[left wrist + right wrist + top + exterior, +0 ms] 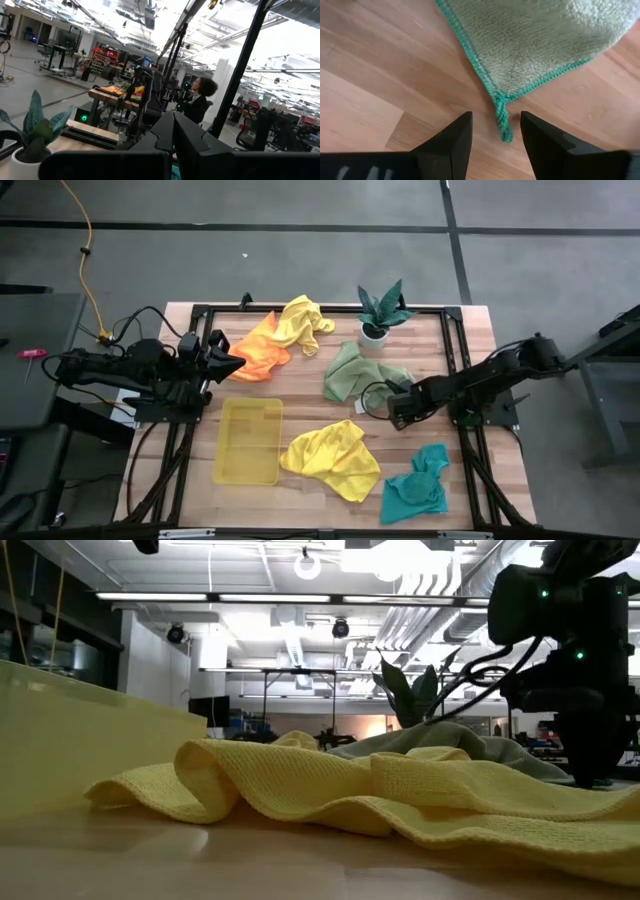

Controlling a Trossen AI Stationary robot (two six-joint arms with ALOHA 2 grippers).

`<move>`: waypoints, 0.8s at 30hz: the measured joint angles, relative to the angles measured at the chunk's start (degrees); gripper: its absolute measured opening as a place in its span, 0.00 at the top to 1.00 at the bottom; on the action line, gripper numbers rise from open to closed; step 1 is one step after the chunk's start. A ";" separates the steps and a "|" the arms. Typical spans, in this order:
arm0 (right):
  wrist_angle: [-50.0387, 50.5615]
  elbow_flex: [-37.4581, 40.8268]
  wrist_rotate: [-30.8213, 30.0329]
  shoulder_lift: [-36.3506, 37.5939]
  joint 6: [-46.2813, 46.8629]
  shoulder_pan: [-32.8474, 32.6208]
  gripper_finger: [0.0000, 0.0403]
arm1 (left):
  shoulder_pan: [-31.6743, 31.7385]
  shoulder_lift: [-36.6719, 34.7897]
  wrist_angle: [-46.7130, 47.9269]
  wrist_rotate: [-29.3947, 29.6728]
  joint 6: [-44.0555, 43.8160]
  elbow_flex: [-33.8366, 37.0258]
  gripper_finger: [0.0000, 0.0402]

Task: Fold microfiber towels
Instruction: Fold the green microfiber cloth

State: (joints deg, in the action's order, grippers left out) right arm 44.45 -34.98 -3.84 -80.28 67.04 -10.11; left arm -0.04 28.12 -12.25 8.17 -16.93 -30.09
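Five towels lie crumpled on the wooden table: orange (pixel 262 352) and yellow (pixel 303 323) at the far side, olive-green (pixel 352 373) in the middle, a second yellow (pixel 335 460) and teal (pixel 418 488) near the front. My right gripper (pixel 397 412) is open, pointing down. In the right wrist view its fingers stand on either side of the olive-green towel's corner (pixel 503 122), which lies flat on the wood; the gripper (pixel 496 120) does not touch it. My left gripper (pixel 232 363) is shut, held level at the orange towel's left edge; it also shows in the left wrist view (pixel 173 122).
A translucent yellow tray (pixel 248 442) lies at the near left, and shows in the low view (pixel 70 740). A potted plant (pixel 380 312) stands at the far edge. The near yellow towel (pixel 400 795) fills the low view. A person (pixel 199 97) sits beyond the table.
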 joint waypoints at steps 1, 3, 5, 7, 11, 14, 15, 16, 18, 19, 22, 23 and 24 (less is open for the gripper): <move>-0.12 -0.14 -0.04 -0.47 0.00 0.00 0.61 | -0.01 0.00 0.00 -0.01 -0.02 0.00 1.00; -0.37 -0.16 -0.01 -1.10 0.00 0.00 0.64 | -0.01 0.00 0.00 -0.01 -0.02 0.00 1.00; -0.69 -0.11 0.05 -1.28 0.05 0.00 0.69 | -0.01 0.00 0.00 -0.01 -0.02 0.00 1.00; -0.74 -0.11 0.22 -1.17 0.20 -0.02 0.77 | -0.01 0.00 0.00 -0.01 -0.02 0.00 1.00; -0.74 0.19 0.41 0.62 -0.16 0.00 0.96 | 0.01 0.00 -0.02 -0.01 -0.02 0.00 1.00; -0.02 -0.41 1.79 4.15 -0.04 0.02 0.97 | -0.01 0.01 -0.22 0.02 -0.31 0.00 1.00; -0.35 -1.19 2.32 5.79 -0.43 0.01 0.98 | 0.00 0.02 -0.70 0.06 -0.98 0.00 1.00; -0.81 -2.10 2.69 7.63 -1.44 0.00 0.99 | 0.01 0.02 -1.45 0.04 -1.59 0.00 1.00; -2.37 -4.25 3.85 11.32 -3.33 0.15 0.99 | 0.01 0.25 -2.58 0.06 -1.79 0.00 1.00; -3.27 -5.59 4.25 13.25 -4.30 0.40 0.99 | -0.01 0.47 -3.29 0.06 -1.75 0.00 1.00; -5.40 -10.23 6.62 18.11 -7.61 1.60 1.00 | -0.01 1.19 -4.88 0.08 -0.71 0.01 1.00; -5.72 -11.90 7.09 19.36 -8.85 1.99 1.00 | 0.01 1.65 -5.47 0.13 -0.50 0.02 1.00; -6.15 -13.78 7.14 20.40 -10.13 2.41 1.00 | 0.01 2.19 -5.74 0.49 -0.46 0.00 1.00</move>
State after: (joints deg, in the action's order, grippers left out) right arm 38.30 -48.76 3.30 -59.88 56.91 -7.70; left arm -0.03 30.31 -17.99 8.66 -17.39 -30.09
